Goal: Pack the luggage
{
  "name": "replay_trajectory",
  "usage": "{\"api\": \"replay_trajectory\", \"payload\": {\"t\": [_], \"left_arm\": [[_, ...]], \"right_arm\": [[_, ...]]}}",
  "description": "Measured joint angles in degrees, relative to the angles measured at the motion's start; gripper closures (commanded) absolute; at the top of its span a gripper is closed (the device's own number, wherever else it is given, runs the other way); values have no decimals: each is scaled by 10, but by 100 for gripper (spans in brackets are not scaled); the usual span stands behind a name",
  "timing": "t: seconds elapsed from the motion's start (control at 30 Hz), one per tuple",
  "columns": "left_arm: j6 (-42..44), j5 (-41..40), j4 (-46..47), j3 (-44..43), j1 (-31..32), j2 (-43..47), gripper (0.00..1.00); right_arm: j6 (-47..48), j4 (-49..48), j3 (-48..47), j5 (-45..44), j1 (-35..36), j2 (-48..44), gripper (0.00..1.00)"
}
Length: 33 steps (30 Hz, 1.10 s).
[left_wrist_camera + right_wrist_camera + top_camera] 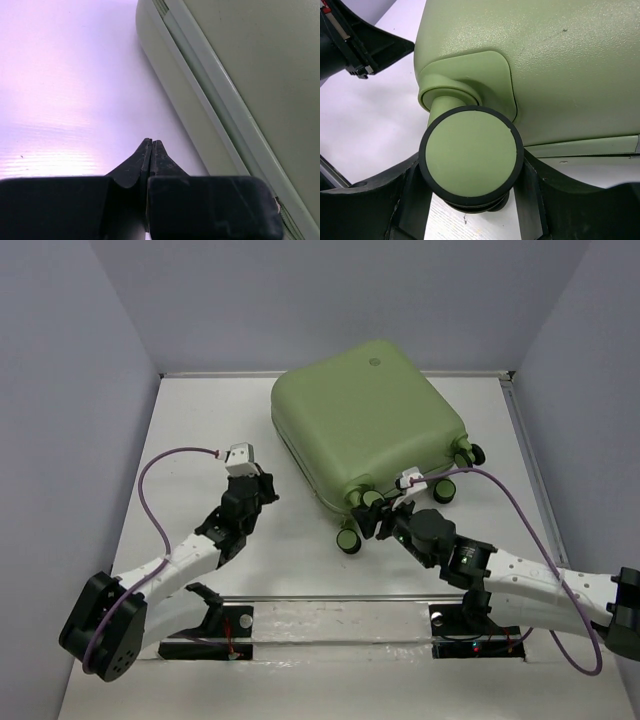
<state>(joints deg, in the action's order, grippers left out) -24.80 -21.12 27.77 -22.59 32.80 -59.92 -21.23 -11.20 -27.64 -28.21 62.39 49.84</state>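
Briefly: luggage closed on the desk, right fingers on a caster

The luggage (368, 425) lay flat and shut on the white desk (200, 430). In the top view it sat at about 12 o'clock from the desk's centre, turned so that its wheeled edge faced 5 o'clock. Its small round emblem (375, 363) sat near the 12 o'clock end of the upper shell. Green-and-black casters showed along the wheeled edge.

The right fingers (395, 200) were grasping one caster wheel (471, 154) near the luggage's 7 o'clock corner. In the right wrist view the wheel sat between the two fingers, its black rim against both.

The left fingers (150, 155) were clenched together with nothing between them, over the bare desk at the luggage's 9 o'clock side. They were near the shell's pale seam strip (210, 105) but apart from it. Whether the tips touched the desk could not be told.
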Motion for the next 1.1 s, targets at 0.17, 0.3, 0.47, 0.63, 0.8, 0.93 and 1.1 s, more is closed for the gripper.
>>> {"api": "replay_trajectory", "payload": {"t": [0.17, 0.3, 0.47, 0.63, 0.8, 0.93, 1.1], "left_arm": [[7, 80, 40, 31, 21, 33, 94], [13, 159, 71, 64, 109, 66, 87], [5, 189, 79, 102, 182, 62, 43], [0, 164, 82, 97, 198, 33, 29], [-1, 117, 81, 69, 198, -11, 29], [0, 66, 79, 38, 198, -49, 29], [6, 32, 77, 20, 202, -73, 48]], "right_arm": [[-6, -1, -4, 0, 0, 10, 93], [-6, -6, -25, 3, 3, 45, 93], [1, -14, -66, 17, 3, 106, 93], [8, -26, -103, 33, 3, 161, 93], [9, -37, -111, 47, 3, 177, 93], [9, -39, -113, 60, 3, 181, 93], [9, -46, -113, 63, 3, 185, 93]]}}
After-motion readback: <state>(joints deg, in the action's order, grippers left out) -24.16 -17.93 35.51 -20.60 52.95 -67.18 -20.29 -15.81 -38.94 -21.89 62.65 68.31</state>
